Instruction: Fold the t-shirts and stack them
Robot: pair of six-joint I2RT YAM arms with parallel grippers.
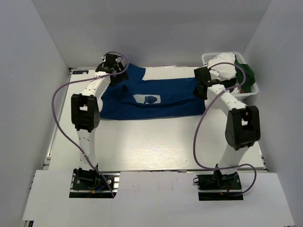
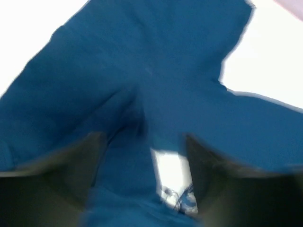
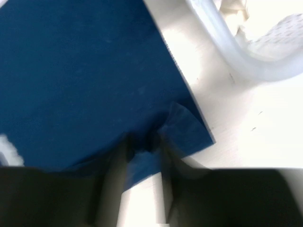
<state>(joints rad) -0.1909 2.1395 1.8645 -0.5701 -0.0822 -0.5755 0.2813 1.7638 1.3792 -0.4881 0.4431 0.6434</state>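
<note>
At the far-left corner, the left gripper (image 1: 115,75) stands over the blue t-shirt's (image 1: 165,108) left end. Cloth is bunched between its parted fingers, but I cannot tell whether it has a grip. The shirt lies across the table's far half and is probably light and limp, so it should sag unless held at matching corners. The right gripper (image 1: 202,90), slightly open and opening, lets go of the shirt's right-hand corner near the basket (image 1: 251,92).

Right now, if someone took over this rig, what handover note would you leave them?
Left gripper: at the far-left corner of the blue t-shirt, cloth between its fingers, grip unclear in blur.
Right gripper: opening at its right corner.
White t-shirts and dark green t-shirt: heaped in the basket, far right.
Done: blue one laid out. Left: fold it, then the rest, stack all.
</note>
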